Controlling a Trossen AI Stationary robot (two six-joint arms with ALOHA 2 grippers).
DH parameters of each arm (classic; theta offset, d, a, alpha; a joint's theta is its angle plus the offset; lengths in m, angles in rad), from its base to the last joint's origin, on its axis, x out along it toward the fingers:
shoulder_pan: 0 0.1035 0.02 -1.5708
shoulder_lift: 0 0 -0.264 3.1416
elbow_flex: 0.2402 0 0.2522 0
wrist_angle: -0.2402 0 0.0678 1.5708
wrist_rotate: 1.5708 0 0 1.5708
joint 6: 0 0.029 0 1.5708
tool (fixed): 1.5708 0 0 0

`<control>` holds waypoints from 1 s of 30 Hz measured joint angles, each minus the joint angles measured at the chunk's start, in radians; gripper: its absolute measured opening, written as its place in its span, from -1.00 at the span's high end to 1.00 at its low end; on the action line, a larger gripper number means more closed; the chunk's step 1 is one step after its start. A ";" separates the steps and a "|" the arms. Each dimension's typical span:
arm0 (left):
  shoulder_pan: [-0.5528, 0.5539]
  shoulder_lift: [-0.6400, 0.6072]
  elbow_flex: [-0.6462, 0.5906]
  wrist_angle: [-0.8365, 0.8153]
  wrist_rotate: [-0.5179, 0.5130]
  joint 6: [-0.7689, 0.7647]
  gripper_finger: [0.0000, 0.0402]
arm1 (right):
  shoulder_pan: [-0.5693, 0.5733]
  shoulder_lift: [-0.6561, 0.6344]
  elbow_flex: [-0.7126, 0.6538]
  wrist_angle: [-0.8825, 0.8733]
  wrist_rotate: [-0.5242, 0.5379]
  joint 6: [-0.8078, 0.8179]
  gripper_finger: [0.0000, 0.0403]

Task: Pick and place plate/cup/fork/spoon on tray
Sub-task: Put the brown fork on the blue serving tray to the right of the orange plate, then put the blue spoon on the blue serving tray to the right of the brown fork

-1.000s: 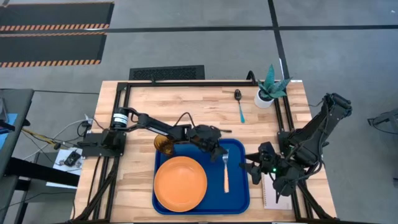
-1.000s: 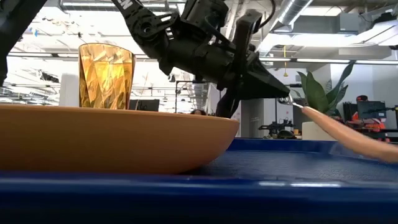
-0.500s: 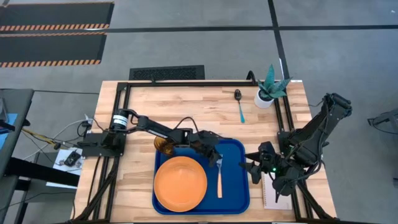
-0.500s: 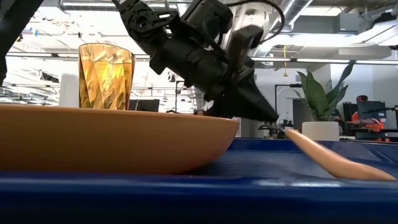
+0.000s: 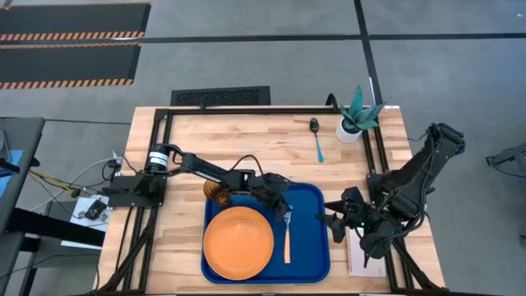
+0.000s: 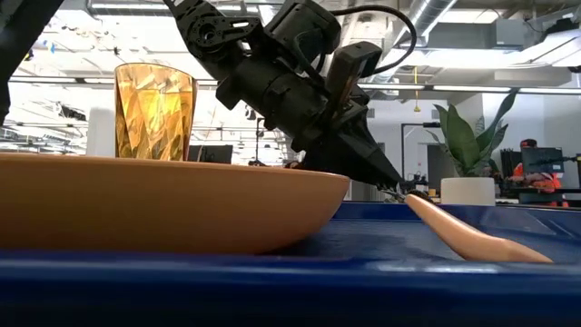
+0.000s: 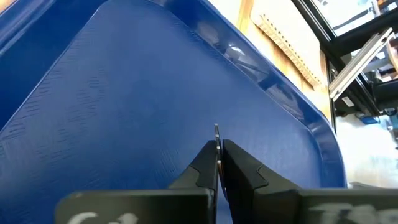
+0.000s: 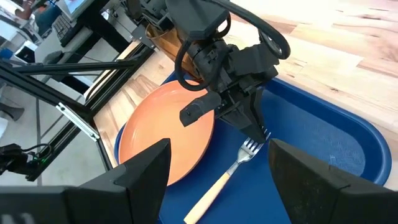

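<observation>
- High view: the fork (image 5: 287,237) now lies closer to the plate (image 5: 238,242) on the tray (image 5: 316,247) than a second ago, handle swung inward.
- The left gripper (image 5: 282,210) still pinches the tines, fingers nearly closed.
- The cup (image 5: 217,192) is on the tray; only the spoon (image 5: 317,141) remains on the table.
- The right gripper (image 5: 335,222) waits open beside the tray.

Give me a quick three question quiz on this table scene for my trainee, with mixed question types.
1. True or false: the spoon lies on the blue tray.
2. Which hand is at the tines of the fork? A: left hand. B: right hand.
3. Fill in: on the tray, the fork lies beside the orange ____.
Key: 1 false; 2 A; 3 plate.
</observation>
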 joint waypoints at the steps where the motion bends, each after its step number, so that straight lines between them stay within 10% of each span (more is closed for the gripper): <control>1: 0.000 0.000 0.000 0.000 0.000 -0.002 1.00 | 0.000 0.000 0.000 0.000 0.000 0.000 -0.44; 30: 0.040 0.000 -0.002 0.000 0.023 -0.036 0.14 | -0.001 0.000 0.000 -0.001 0.000 0.005 -0.44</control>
